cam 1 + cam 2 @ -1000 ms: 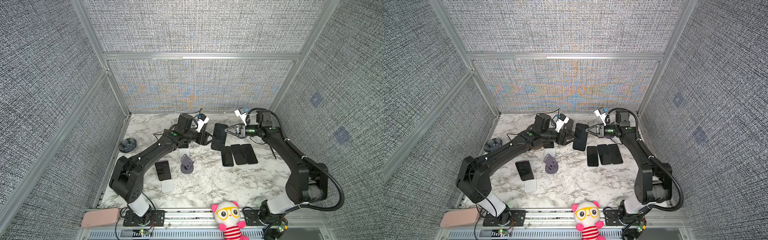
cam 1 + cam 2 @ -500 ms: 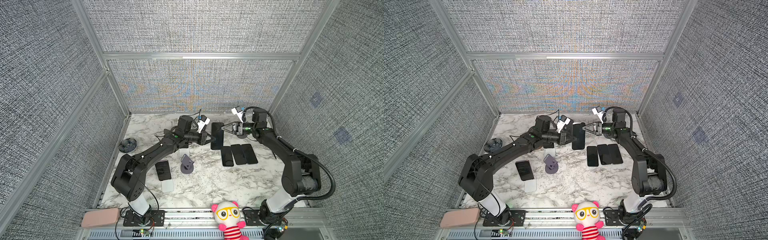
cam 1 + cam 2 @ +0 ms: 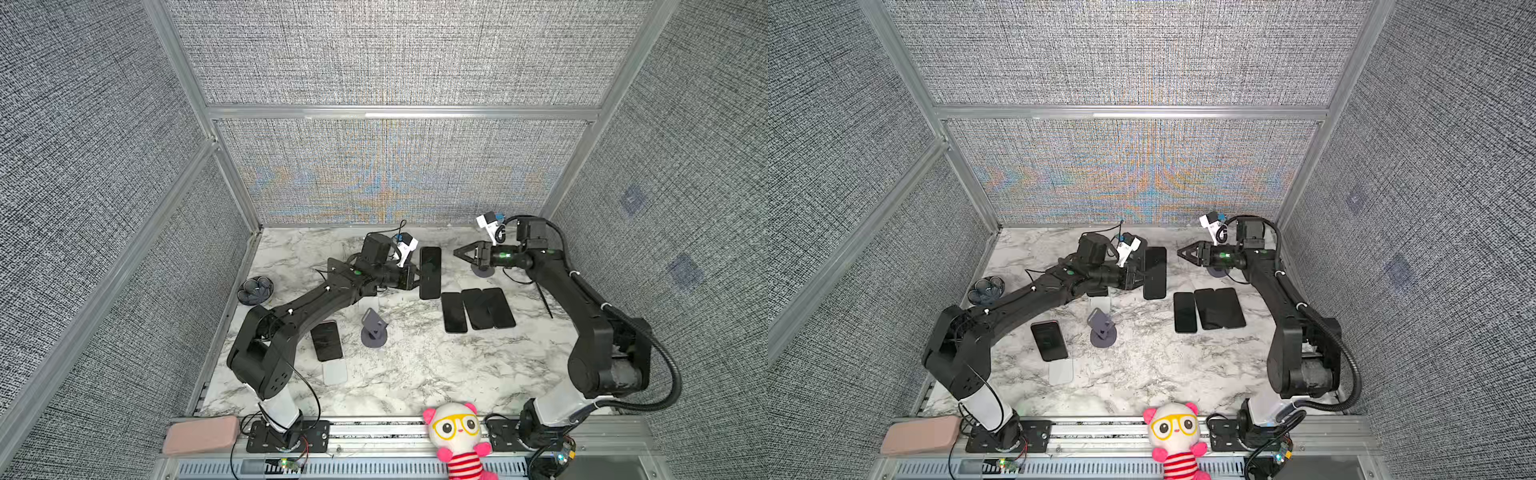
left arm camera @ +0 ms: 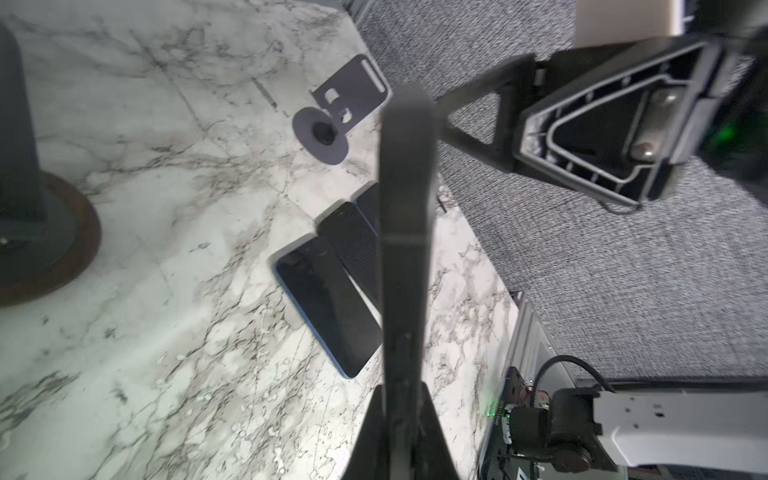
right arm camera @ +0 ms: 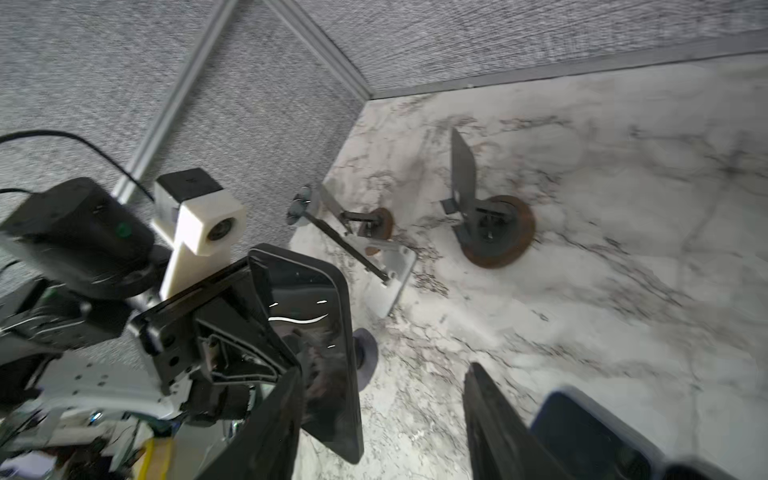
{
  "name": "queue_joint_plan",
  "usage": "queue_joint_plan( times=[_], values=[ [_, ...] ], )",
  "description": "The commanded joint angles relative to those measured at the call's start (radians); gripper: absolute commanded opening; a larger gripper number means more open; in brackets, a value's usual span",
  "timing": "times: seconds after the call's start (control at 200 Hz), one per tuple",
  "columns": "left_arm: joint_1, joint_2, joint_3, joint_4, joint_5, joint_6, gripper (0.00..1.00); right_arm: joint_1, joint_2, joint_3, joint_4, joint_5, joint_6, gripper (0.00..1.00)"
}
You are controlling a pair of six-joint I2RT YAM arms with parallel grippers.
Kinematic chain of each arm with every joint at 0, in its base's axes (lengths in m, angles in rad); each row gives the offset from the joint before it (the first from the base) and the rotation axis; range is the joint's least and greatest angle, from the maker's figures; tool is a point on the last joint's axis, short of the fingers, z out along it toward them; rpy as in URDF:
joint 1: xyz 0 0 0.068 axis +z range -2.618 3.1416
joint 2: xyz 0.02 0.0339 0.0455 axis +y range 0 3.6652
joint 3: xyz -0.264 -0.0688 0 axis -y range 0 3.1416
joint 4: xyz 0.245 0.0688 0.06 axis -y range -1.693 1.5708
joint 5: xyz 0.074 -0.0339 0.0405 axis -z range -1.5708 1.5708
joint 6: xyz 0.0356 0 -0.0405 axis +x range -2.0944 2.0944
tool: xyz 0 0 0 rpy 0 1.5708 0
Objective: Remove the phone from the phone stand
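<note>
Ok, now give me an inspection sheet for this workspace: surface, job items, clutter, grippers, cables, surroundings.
Surface: marble tabletop, no spills seen.
Job's things: phone held off the table; grey phone stand empty; row of three phones lying flat.
Clutter: another phone lying flat; plush toy and pink block at the front rail.
Grippers: left gripper shut on the phone; right gripper open, apart from it.
Cables: black hose loops beside the right arm's base.
Surroundings: grey fabric walls.
</note>
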Motion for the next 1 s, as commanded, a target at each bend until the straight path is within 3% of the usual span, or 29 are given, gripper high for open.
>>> queue_joint_plan(
  times=[0.0, 0.18, 0.26, 0.42, 0.55, 0.655, 0.855, 0.995],
  values=[
    [-0.035, 0.015, 0.033, -0.134, -0.161, -0.008, 0.0, -0.02, -0.047, -0.066, -0.163, 0.245, -0.057, 0.56],
    [-0.106, 0.067, 0.127, -0.325, -0.31, -0.06, 0.0, -0.084, -0.185, -0.263, -0.113, 0.441, -0.001, 0.54],
    [-0.111, 0.102, 0.159, -0.381, -0.294, -0.126, 0.0, -0.126, -0.208, -0.285, -0.152, 0.538, -0.003, 0.52],
    [-0.133, 0.163, 0.189, -0.437, -0.326, -0.21, 0.0, -0.228, -0.216, -0.344, -0.191, 0.617, -0.001, 0.51],
    [-0.136, 0.234, 0.231, -0.45, -0.339, -0.253, 0.0, -0.24, -0.19, -0.326, -0.209, 0.756, -0.013, 0.48],
    [-0.145, 0.295, 0.273, -0.452, -0.316, -0.253, 0.0, -0.242, -0.156, -0.319, -0.178, 0.832, -0.012, 0.4],
    [-0.151, 0.353, 0.314, -0.458, -0.298, -0.271, 0.0, -0.24, -0.121, -0.311, -0.141, 0.774, -0.006, 0.36],
    [-0.153, 0.392, 0.35, -0.482, -0.266, -0.283, 0.0, -0.243, -0.1, -0.301, -0.15, 0.806, -0.029, 0.36]
  ],
)
